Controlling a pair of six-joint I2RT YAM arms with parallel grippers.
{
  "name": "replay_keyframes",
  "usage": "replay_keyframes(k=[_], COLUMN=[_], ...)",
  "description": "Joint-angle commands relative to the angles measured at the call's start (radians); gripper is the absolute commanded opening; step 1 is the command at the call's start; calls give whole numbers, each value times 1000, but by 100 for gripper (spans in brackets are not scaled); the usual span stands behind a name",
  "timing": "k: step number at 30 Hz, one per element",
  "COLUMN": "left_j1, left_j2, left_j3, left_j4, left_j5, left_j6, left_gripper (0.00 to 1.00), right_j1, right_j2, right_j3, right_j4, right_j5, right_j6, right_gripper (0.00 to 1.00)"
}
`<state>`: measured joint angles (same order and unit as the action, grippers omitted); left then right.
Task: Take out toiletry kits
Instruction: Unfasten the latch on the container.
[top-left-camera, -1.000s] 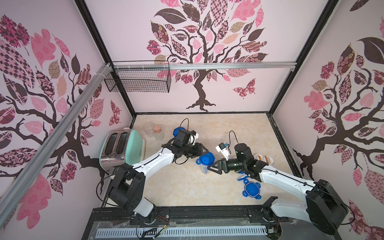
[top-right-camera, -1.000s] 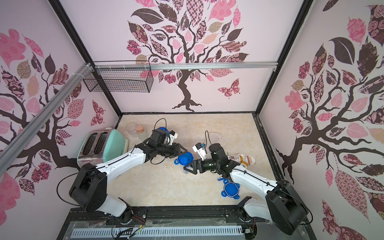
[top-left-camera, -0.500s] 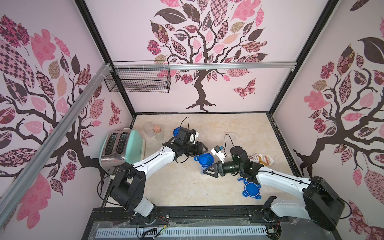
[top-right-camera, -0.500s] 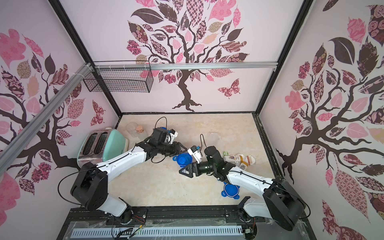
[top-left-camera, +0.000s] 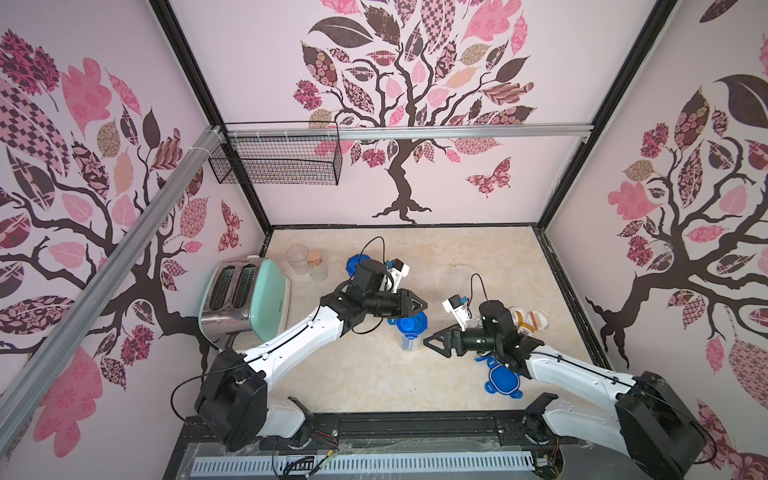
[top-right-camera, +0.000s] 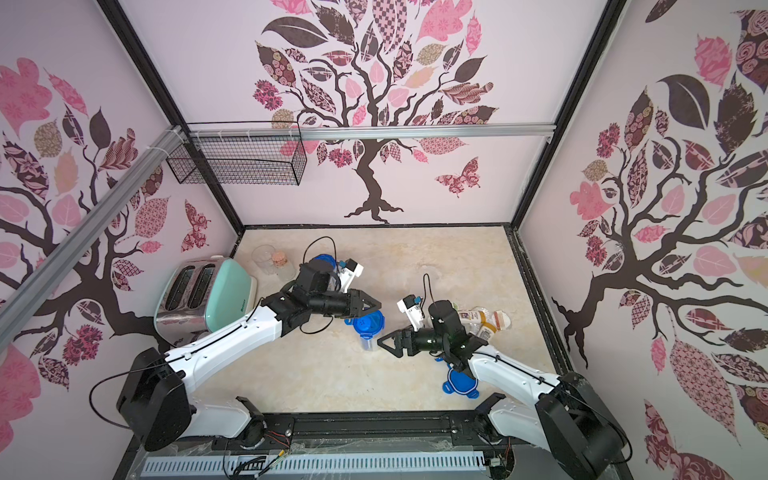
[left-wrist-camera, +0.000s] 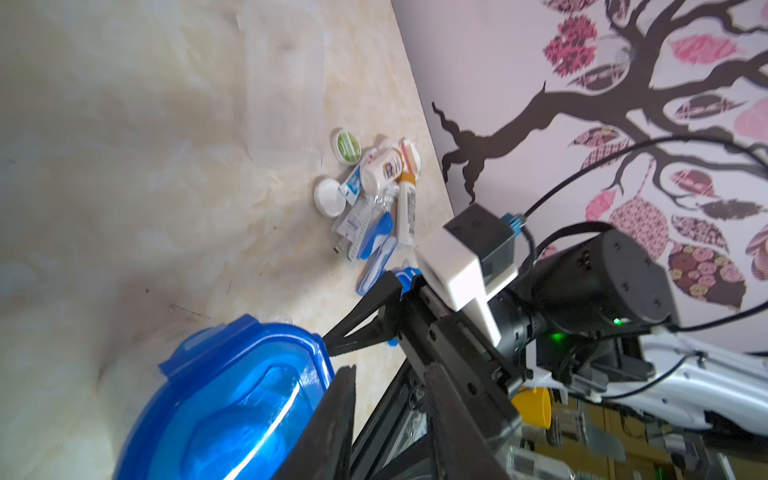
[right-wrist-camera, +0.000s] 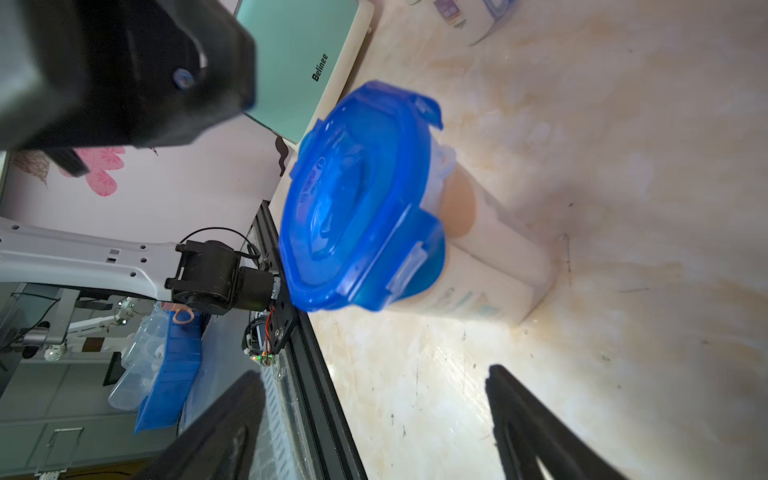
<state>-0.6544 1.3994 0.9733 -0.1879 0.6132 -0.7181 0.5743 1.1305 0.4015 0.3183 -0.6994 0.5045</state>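
A clear canister (top-left-camera: 408, 338) with a blue clip lid (top-left-camera: 409, 324) stands mid-table, and white toiletry kit items (right-wrist-camera: 478, 270) show through its wall. My left gripper (top-left-camera: 420, 307) hovers at the lid's far edge; in the left wrist view its fingers (left-wrist-camera: 332, 424) stand a little apart with nothing between them, the lid (left-wrist-camera: 232, 403) just outside one finger. My right gripper (top-left-camera: 432, 341) stands open beside the canister, pointing at it, jaws wide and empty (right-wrist-camera: 372, 372). More toiletry kits (top-left-camera: 528, 320) lie loose by the right wall: white bottles, round tubs, blue toothbrushes (left-wrist-camera: 374, 245).
A loose blue lid (top-left-camera: 503, 380) lies under my right forearm. A second blue-lidded canister (top-left-camera: 356, 264) stands behind my left wrist. A mint toaster (top-left-camera: 245, 299), a clear cup (top-left-camera: 297, 257) and a cork-stoppered jar (top-left-camera: 316, 268) are at the back left. An empty clear canister (left-wrist-camera: 282, 83) lies farther off.
My left gripper's jaws have narrowed and it has shifted slightly over the lid's edge. My right gripper reached toward the canister, then drew back a little. The canister stayed put.
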Motion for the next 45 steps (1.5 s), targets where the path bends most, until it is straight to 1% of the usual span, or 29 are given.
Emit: replay_keyframes(k=[1, 7, 10, 15, 18, 24, 30, 32, 35, 45], left_j1=[6, 6, 6, 9, 20, 36, 36, 38, 37, 37], left_j2=[33, 74, 90, 99, 102, 109, 126, 127, 125, 127], left_j3=[-46, -79, -87, -110, -136, -166, -195, -197, -196, -195], left_j4=[79, 155, 166, 180, 214, 247, 271, 271, 263, 234], left_j5=[59, 116, 117, 107, 108, 114, 108, 105, 102, 83], left_j6=[-32, -44, -38, -28, -43, -55, -78, -83, -84, -83], left_gripper=[27, 21, 18, 14, 11, 9, 7, 7, 6, 5], right_j1=[-4, -4, -4, -3, 3, 56, 146, 156, 156, 187], right_j2=[-36, -48, -45, -17, -14, -32, -26, -22, -5, 26], right_j3=[-1, -9, -13, -23, -33, -46, -51, -71, -85, -81], right_j4=[62, 71, 89, 170, 215, 241, 302, 364, 426, 446], right_j5=[-10, -24, -46, -116, -111, -67, 56, 100, 124, 164], right_j6=[3, 2, 6, 54, 110, 138, 191, 227, 272, 306], right_gripper=[86, 86, 86, 84, 82, 81, 81, 81, 81, 80])
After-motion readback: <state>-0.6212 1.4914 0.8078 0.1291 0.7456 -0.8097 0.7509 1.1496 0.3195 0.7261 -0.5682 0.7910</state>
